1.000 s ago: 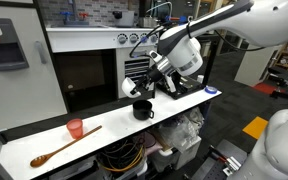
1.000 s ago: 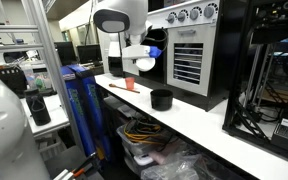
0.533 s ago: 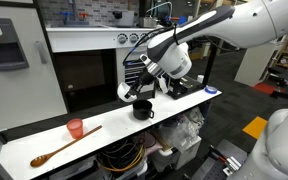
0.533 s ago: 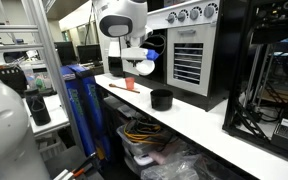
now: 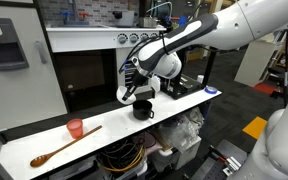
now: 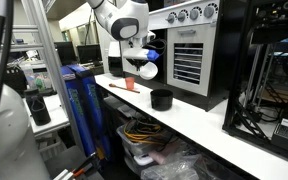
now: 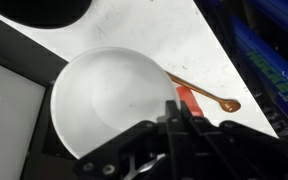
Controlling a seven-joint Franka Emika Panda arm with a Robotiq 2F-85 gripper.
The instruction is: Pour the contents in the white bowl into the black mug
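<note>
In both exterior views my gripper (image 5: pixel 134 90) (image 6: pixel 137 64) hangs above the white counter, shut on the rim of the white bowl (image 5: pixel 125 94) (image 6: pixel 145 71). The bowl is tipped and sits just up and to one side of the black mug (image 5: pixel 143 110) (image 6: pixel 161 98), which stands upright on the counter. In the wrist view the gripper (image 7: pixel 180 106) pinches the bowl (image 7: pixel 99 100) at its edge. The bowl's inside looks plain white there. The mug's dark rim (image 7: pixel 34 10) shows at the top left.
A small pink-red cup (image 5: pixel 75 128) (image 7: pixel 190 98) and a wooden spoon (image 5: pixel 64 146) (image 7: pixel 209 96) lie further along the counter (image 5: pixel 24 150). An oven with knobs (image 5: pixel 84 70) (image 6: pixel 189 45) stands right behind. A black device (image 5: pixel 189 85) sits on the counter's other end.
The arm has swung sideways and the wrist has turned; the held bowl has shifted slightly and dropped a little closer to the mug. The grip has stayed shut.
</note>
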